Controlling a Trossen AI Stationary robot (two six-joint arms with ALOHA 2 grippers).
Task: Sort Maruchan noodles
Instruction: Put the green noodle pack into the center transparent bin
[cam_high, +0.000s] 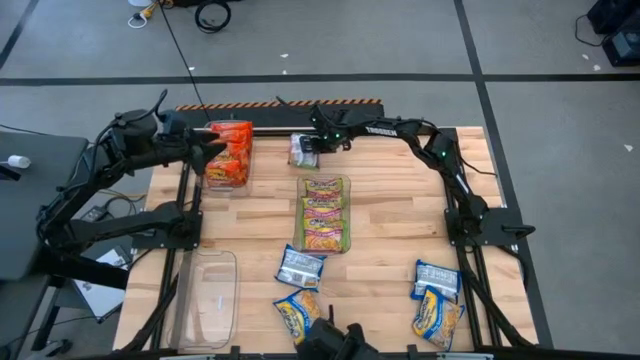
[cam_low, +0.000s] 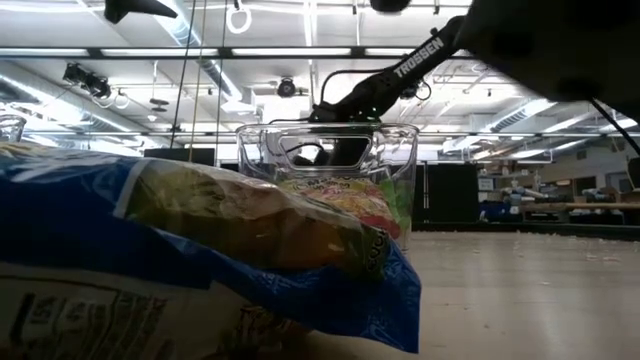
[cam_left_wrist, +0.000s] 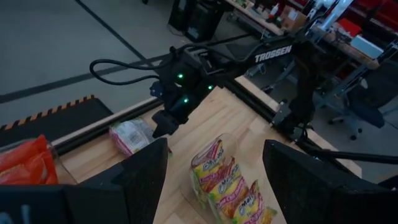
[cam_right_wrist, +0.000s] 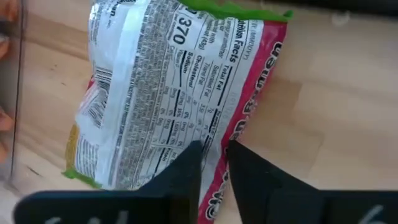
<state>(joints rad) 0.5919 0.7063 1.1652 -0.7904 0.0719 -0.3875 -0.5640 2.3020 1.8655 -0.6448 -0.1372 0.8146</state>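
Wood table (cam_high: 400, 200); 3 clear bins (cam_high: 324, 212); loose ramen pkts (cam_high: 299, 266) near front edge.

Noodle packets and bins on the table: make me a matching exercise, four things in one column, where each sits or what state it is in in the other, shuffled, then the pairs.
Things:
1. orange-red packets
2. yellow-pink-green packets
3. blue packets
4. label-side-up packet

Places or states:
A. loose on the wood at the table's near edge
B. under the right gripper, its fingers closing on it
C. in the bin at the table's middle
D. in the far-left bin, below the open left gripper

Pairs: 1-D, 2-C, 3-A, 4-B
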